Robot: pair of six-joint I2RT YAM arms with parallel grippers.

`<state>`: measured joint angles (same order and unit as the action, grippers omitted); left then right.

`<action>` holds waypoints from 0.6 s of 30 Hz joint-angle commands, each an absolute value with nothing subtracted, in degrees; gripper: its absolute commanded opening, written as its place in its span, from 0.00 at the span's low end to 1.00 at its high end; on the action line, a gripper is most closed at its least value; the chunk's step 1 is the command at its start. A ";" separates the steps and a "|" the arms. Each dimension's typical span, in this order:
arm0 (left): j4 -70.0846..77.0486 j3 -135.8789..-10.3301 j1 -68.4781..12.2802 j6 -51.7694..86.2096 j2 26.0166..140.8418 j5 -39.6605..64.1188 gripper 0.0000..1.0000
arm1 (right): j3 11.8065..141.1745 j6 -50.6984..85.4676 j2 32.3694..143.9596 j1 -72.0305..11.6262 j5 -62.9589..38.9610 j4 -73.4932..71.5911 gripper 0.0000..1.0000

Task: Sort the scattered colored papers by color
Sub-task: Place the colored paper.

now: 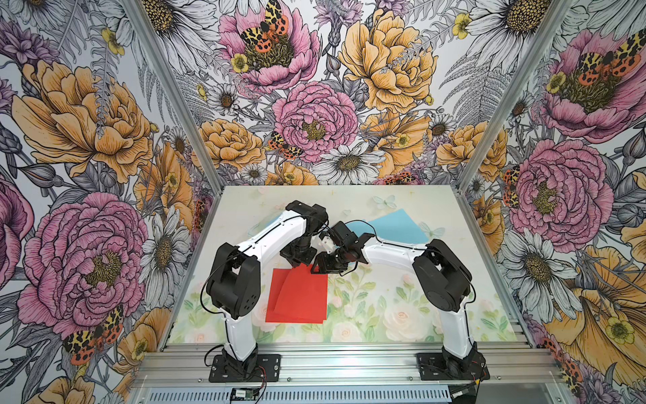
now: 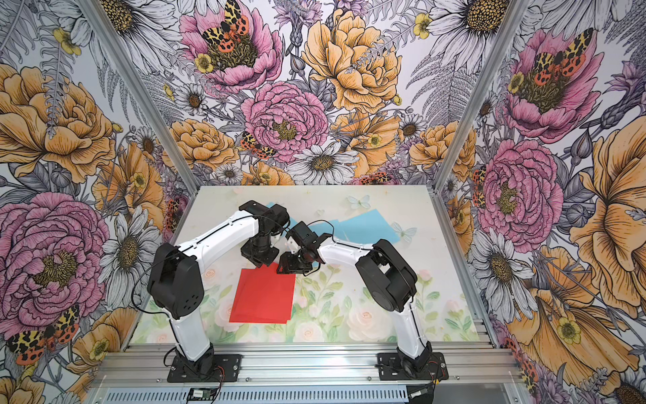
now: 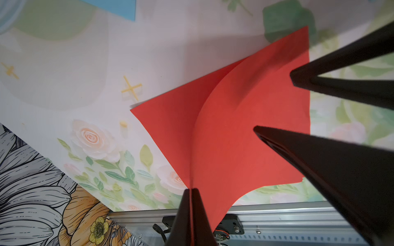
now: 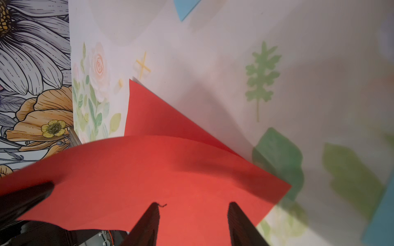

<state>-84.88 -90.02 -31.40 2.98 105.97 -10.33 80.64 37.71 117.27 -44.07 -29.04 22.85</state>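
L tool (image 3: 191, 190) pinches 1 red paper (image 3: 245, 138), R tool (image 4: 193, 204) gaping.

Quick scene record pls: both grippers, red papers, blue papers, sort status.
left gripper: shut, pinching one edge of the top red sheet
top red sheet: held edge raised, curling, rest on the red stack
red stack: flat on the table, near side, left of centre
right gripper: open, jaws apart over the top red sheet; contact unclear
blue papers: far side, left and right of centre, partly hidden
sort status: reds near side, blues far side
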 commanded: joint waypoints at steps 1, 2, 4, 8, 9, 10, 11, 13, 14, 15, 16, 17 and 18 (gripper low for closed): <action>-85.04 -89.21 -30.94 3.07 104.88 -11.60 0.00 | 82.20 38.45 118.66 -44.61 -28.58 21.49 0.55; -85.09 -89.13 -30.89 3.04 104.85 -11.60 0.00 | 82.33 38.47 118.68 -44.63 -28.48 21.53 0.55; -85.17 -88.66 -30.89 3.16 104.85 -11.52 0.00 | 82.43 38.50 118.87 -44.64 -28.39 21.60 0.55; -85.17 -87.39 -30.84 3.58 102.44 -11.60 0.00 | 82.71 38.59 119.03 -44.60 -28.52 21.61 0.55; -85.29 -87.28 -30.77 3.61 102.32 -11.60 0.00 | 82.71 38.65 119.09 -44.59 -28.49 21.56 0.55; -85.25 -87.28 -30.61 3.60 102.14 -11.60 0.00 | 82.71 38.67 119.15 -44.62 -28.48 21.58 0.55; -85.25 -87.23 -30.59 3.60 102.04 -11.56 0.00 | 82.76 38.63 119.18 -44.64 -28.48 21.55 0.55; -85.25 -87.15 -30.27 3.71 102.00 -13.77 0.00 | 82.71 38.66 119.23 -44.62 -28.59 21.54 0.56; -85.26 -87.10 -30.28 3.78 101.95 -13.74 0.00 | 82.71 38.67 119.24 -44.64 -28.66 21.54 0.56; -85.17 -87.08 -30.17 3.78 101.95 -13.65 0.00 | 82.76 38.67 119.27 -44.65 -28.73 21.56 0.56; -85.19 -87.02 -30.10 3.80 102.04 -13.62 0.00 | 82.75 38.67 119.34 -44.65 -28.74 21.61 0.56; -85.17 -87.01 -30.15 3.83 102.11 -13.49 0.00 | 82.79 38.73 119.48 -44.64 -28.83 21.58 0.56; -85.24 -87.03 -30.10 3.78 102.13 -13.46 0.00 | 82.89 38.76 119.53 -44.57 -28.83 21.54 0.56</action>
